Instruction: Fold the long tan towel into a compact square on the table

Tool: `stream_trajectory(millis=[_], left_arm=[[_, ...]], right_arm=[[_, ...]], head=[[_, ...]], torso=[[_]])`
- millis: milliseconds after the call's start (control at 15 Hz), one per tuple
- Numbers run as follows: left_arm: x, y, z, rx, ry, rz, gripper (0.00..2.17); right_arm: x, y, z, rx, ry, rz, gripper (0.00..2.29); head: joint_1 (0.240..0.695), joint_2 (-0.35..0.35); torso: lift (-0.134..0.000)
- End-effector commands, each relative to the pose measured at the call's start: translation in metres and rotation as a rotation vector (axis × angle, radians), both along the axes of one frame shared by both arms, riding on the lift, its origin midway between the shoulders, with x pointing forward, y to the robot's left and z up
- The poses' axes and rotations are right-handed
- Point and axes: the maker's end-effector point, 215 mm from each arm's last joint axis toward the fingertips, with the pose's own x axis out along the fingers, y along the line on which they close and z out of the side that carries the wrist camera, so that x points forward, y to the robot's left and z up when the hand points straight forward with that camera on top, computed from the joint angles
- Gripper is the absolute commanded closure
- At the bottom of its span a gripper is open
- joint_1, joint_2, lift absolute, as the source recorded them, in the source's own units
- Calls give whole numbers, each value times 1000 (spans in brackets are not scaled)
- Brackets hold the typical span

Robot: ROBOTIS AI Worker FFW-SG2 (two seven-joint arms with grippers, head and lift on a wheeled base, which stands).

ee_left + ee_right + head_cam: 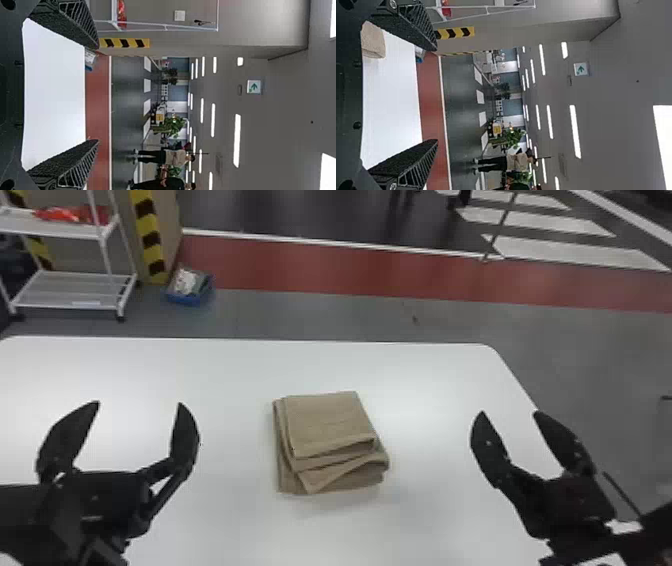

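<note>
A: Found the tan towel (325, 422) where?
B: Saw the towel flat on the white table (230, 370), between left gripper (139, 403) and right gripper (509, 412), touching neither
A: Folded how far?
B: Noted a compact, roughly square stack, several layers thick; logged uneven edges, with lower layers sticking out past the top fold on the left and near sides; marked a pointed flap at the near side and a rounded, bulging fold at the near right corner
A: Checked the left gripper?
B: Read as spread wide, with nothing between the fingers, above the table to the left of the towel; confirmed the same wide gap in the left wrist view (98, 94)
A: And the right gripper?
B: Also read as spread wide and holding nothing; placed to the right of the towel, by the table's right edge in the head view; matched in the right wrist view, with the towel lying on the table beyond the fingers
A: Picked out anything past the table?
B: Logged a white shelf rack (70, 282) at far left, with something red (72, 214) on a shelf; saw a blue bin (190, 297) on the floor near the rack, with pale contents, and a yellow-and-black striped post (150, 237) just behind; noted a red floor band (320, 267) running across, edged in white on its far side
</note>
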Motion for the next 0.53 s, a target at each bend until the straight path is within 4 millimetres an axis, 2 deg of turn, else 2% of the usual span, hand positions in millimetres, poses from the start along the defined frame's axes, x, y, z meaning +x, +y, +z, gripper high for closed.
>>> stream_trajectory(millis=[0, 133, 467], left_arm=[[-1, 1, 4, 1, -4, 2, 46], [0, 3, 4, 7, -1, 5, 46], [3, 9, 2, 23, 9, 6, 46]], right_arm=[[3, 12, -1, 18, 7, 17, 66], [6, 17, -1, 24, 6, 7, 70], [10, 8, -1, 28, 7, -38, 70]], head=[[695, -193], [695, -181], [695, -166]], torso=[[-125], [-125], [-125]])
